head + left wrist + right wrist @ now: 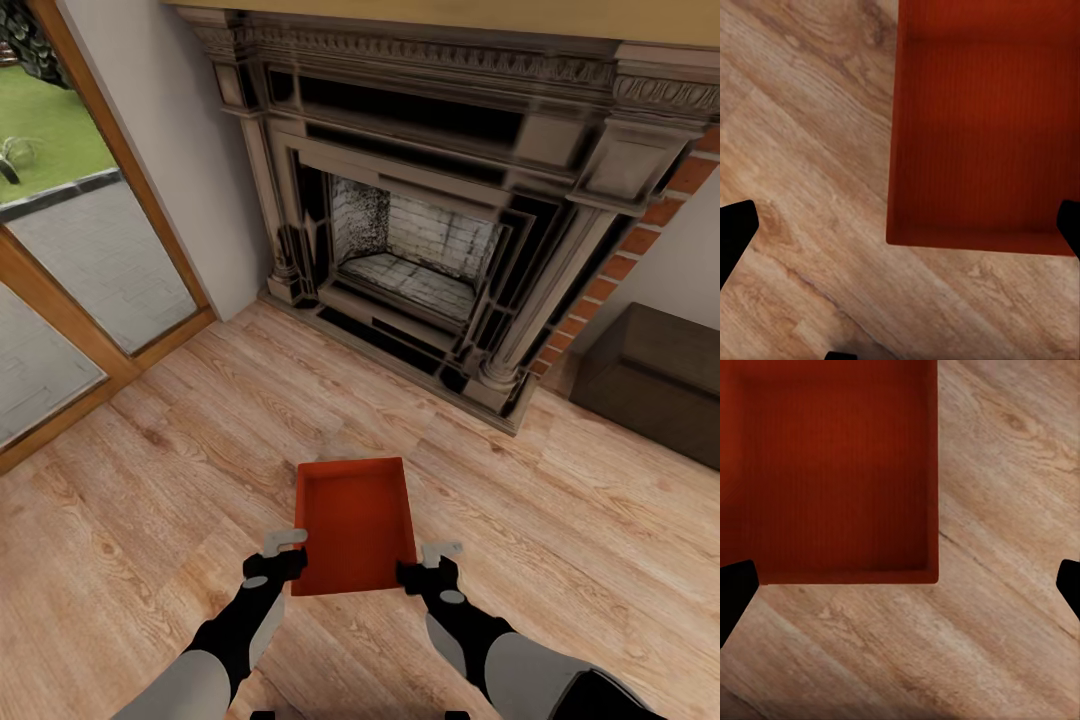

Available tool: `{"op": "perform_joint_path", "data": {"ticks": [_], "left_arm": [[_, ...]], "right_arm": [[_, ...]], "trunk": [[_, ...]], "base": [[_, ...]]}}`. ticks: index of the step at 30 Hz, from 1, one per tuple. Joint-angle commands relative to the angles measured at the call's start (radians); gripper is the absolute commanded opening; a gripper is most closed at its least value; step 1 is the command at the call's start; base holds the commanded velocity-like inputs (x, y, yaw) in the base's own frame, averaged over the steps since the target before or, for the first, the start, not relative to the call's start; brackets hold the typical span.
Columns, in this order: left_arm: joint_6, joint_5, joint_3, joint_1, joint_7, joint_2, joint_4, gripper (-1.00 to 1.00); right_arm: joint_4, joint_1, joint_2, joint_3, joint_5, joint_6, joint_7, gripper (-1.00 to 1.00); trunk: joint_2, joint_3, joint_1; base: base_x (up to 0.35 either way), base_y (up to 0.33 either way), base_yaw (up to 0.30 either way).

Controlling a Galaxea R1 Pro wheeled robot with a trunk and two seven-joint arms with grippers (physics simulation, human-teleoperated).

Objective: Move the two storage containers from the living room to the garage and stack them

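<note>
One orange-red storage container point(355, 522) lies open-topped on the light wood floor point(180, 480) of the living room, in front of the fireplace. My left gripper point(288, 558) hovers at its near left corner and my right gripper point(428, 566) at its near right corner. In the left wrist view the container point(975, 127) sits below, with the dark fingertips point(735, 232) spread wide. The right wrist view has the same box point(832, 472) between wide-set fingertips point(735, 589). Both grippers are open and hold nothing. The second container is out of view.
A dark ornate fireplace point(420, 250) with red brick point(640, 240) at its side stands straight ahead. A dark low cabinet point(655, 380) sits at the right. A wood-framed glass door point(90, 260) runs along the left. Wood floor spreads around the box.
</note>
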Motion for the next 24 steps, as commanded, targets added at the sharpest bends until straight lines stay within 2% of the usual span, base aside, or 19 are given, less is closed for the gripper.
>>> {"op": "perform_joint_path", "data": {"ticks": [1,24], "left_arm": [[0.002,0.0,0.003,0.0,0.001,-0.001,0.001,1.0],[-0.003,-0.001,0.001,0.0,0.001,-0.001,-0.001,1.0]], "right_arm": [[-0.004,-0.001,-0.001,0.008,-0.008,0.0,-0.003,1.0],[-0.026,-0.001,0.0,0.003,-0.007,-0.038,-0.004,1.0]], "trunk": [[-0.001,-0.001,0.0],[-0.001,-0.001,0.0]], "base": [[0.0,0.0,0.0],[0.0,0.0,0.0]]}}
